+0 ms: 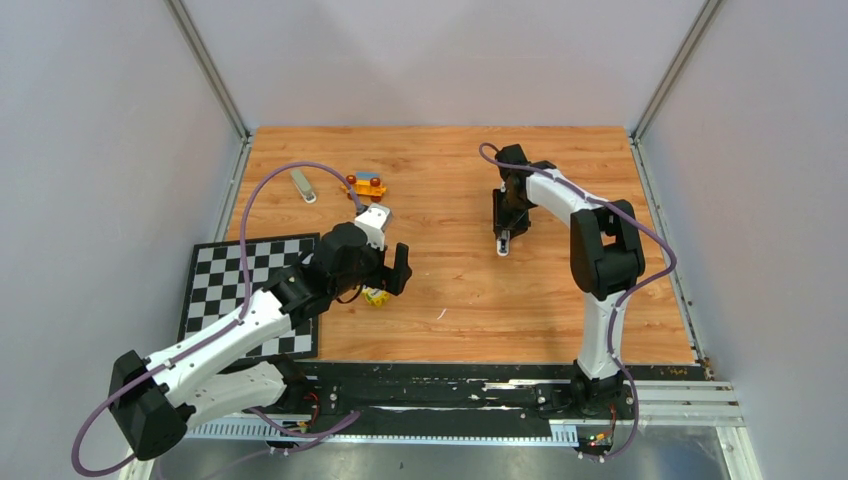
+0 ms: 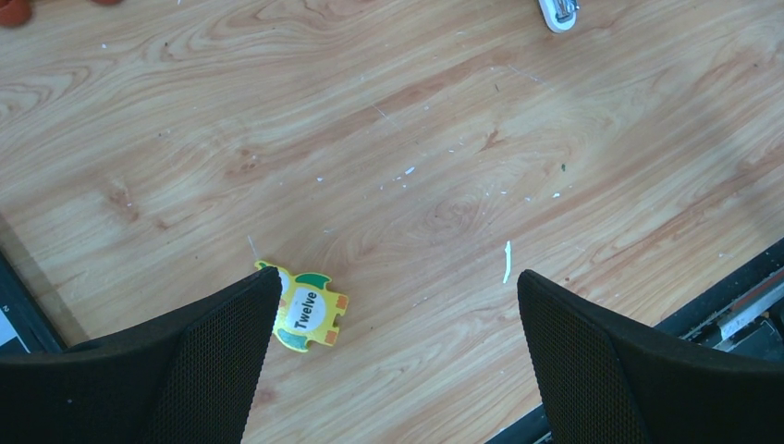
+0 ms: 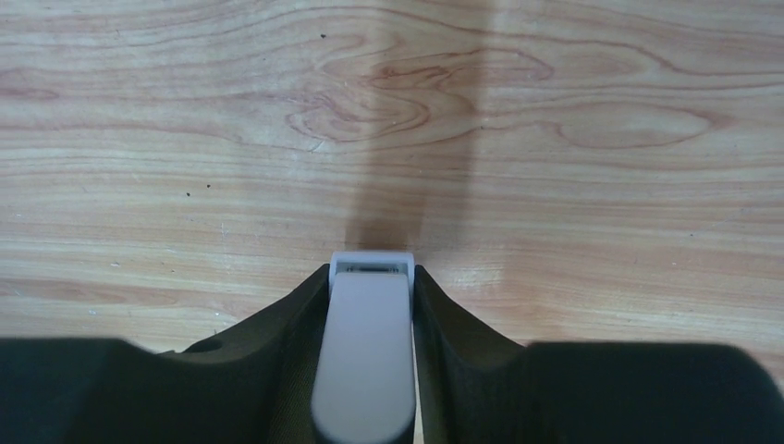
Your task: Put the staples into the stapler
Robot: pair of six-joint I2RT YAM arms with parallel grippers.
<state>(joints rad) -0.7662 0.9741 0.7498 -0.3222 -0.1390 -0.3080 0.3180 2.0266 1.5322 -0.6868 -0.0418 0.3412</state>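
While right gripper [image 3: 370, 279] clamps the grey stapler [image 3: 366, 361] by its sides, no staples show for sure. A thin pale sliver [image 2: 507, 262], maybe staples, lies near-left of stapler, lengthwise ahead of the wide-open, nearer left gripper [image 2: 398, 287].

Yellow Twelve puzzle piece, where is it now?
In the top view the yellow Twelve piece lies on the table, left of centre, beneath the left gripper; the left wrist view shows it beside one finger.

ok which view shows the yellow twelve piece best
Left wrist: the yellow piece lies close, print readable. Top external shows it only as a small yellow speck by the left gripper; right wrist misses it.
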